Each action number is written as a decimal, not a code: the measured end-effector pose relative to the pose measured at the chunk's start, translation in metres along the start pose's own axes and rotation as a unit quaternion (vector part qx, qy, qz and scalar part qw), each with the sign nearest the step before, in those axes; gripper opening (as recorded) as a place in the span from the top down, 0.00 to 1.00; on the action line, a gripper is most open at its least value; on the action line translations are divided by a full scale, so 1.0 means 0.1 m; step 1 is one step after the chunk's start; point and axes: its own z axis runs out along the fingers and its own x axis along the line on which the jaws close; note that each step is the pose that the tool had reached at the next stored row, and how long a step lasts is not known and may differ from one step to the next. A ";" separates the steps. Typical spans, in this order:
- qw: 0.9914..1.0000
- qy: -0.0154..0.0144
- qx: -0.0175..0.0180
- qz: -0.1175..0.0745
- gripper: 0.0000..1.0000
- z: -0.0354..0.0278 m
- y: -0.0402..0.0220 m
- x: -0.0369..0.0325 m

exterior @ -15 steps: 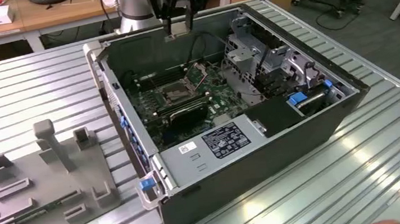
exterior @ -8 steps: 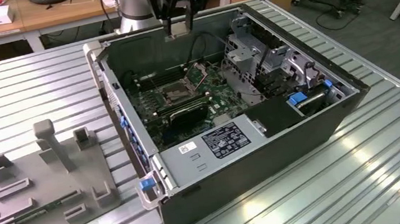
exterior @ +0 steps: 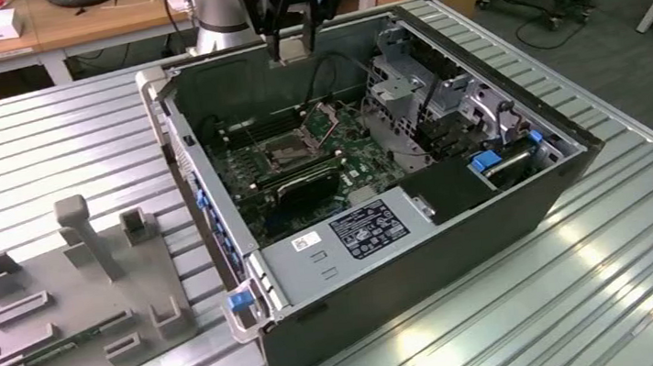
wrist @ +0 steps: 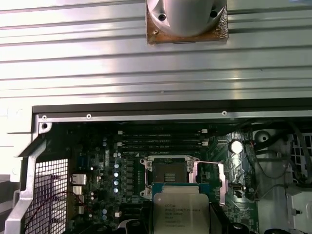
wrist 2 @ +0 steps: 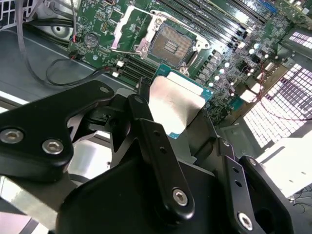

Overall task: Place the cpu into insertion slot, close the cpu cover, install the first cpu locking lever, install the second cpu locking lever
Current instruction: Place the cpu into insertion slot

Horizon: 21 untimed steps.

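My gripper (exterior: 290,50) hangs over the far edge of the open computer case (exterior: 550,204) and is shut on the cpu (wrist 2: 175,105), a pale silvery square chip held edge to edge between the black fingers (wrist 2: 146,131). In the first wrist view the cpu (wrist: 178,209) hangs above and just short of the insertion slot (wrist: 168,173). The insertion slot (wrist 2: 170,46) is a dark square socket with a metal rim on the green board, and it lies bare. The cpu cover (wrist 2: 127,25), a thin silvery frame, stands swung open beside the slot. A thin wire lever (wrist: 204,162) sticks out by the socket.
Long black memory slots (wrist 2: 214,19) flank the socket. Loose black cables (wrist 2: 58,73) lie near the board's edge. A drive cage (exterior: 442,114) fills the case on the exterior view's right. A grey fixture plate (exterior: 71,314) with upright blocks sits on the ribbed metal table at the left.
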 end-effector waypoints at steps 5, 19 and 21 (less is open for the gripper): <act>1.000 0.000 0.000 0.000 0.46 0.006 0.000 0.000; 1.000 0.000 0.000 0.000 0.46 0.037 -0.003 -0.001; 1.000 0.000 0.000 0.000 0.46 0.050 -0.004 -0.001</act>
